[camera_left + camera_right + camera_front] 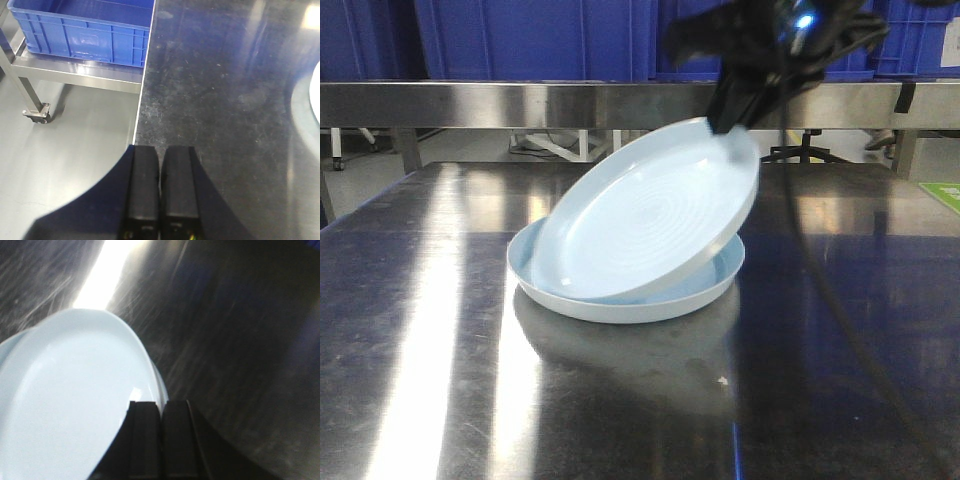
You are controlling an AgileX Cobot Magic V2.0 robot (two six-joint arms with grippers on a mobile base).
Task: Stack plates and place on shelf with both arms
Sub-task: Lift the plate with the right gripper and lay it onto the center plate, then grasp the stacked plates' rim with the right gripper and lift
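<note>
Steel table (420,300), glossy and streaked with reflections, fills the front view; behind it at 12 o'clock runs a steel shelf rail (520,105) with blue crates (520,40) above. On the table, slightly left of centre, the lower plate (552,288) lies flat, pale blue-white with a low upturned rim. The upper plate (645,220) leans over it, steeply tilted: its low edge, at 7 o'clock, sits inside the lower plate's rim, and its high edge, at 1 o'clock, is raised well clear, so that its face turns toward the camera. The right gripper (730,115) comes down from 12 o'clock onto that high edge; in the right wrist view its two dark fingers (145,440) are closed almost together with the plate's rim (150,370) running in between them, which reads as a pinch on the rim. The left gripper (159,155) holds nothing; its fingers are pressed together and it hangs over the table's edge, with another blue crate (85,30) on a wheeled cart at 11 o'clock. From the left wrist, only a pale sliver of plate (315,100) shows at 3 o'clock, well apart; which plate it is cannot be told. Judged step: stacking, not yet finished. The coming move turns on the tilt, the pinched high edge having to swing down about the seated low edge until the plates nest; the right arm, in contact, is the nearer, and the shelf placing remains
</note>
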